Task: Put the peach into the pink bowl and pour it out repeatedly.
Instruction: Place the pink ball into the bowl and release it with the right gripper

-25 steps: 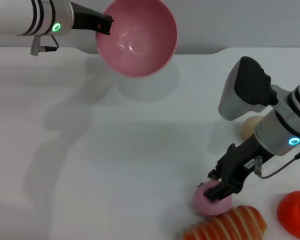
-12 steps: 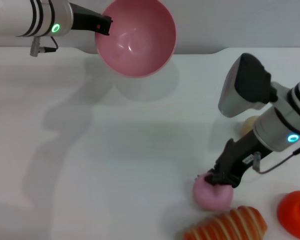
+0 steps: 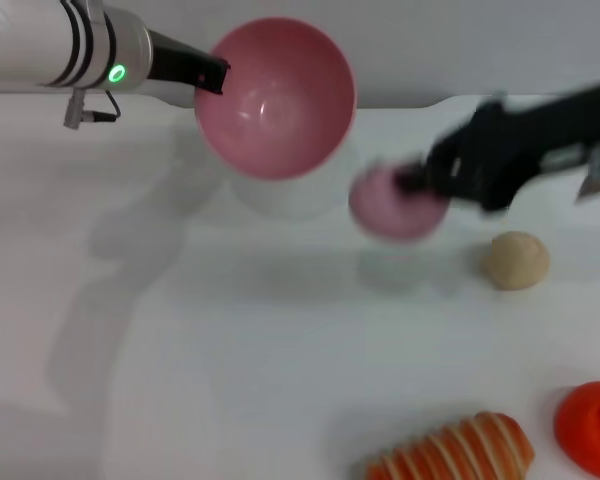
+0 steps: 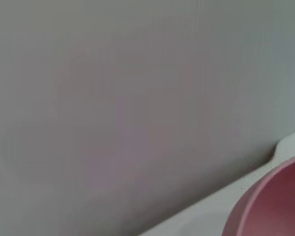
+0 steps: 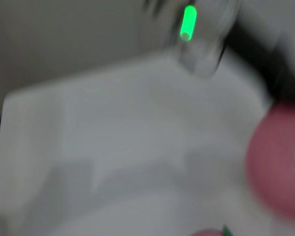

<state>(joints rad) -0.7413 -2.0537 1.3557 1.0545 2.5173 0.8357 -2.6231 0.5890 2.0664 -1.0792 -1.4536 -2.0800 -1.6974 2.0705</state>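
Peach (image 3: 392,203) is clamped in right tool (image 3: 417,187), blurred, beside pink bowl (image 3: 276,97) gripped at its rim by left tool (image 3: 212,78)

the pink bowl (image 3: 274,97) is round, deep and smooth, held up off the counter just left of centre, tilted so its empty inside faces forward. the peach (image 3: 393,203), small, round and pink, is lifted clear of the counter just right of the bowl and slightly lower.
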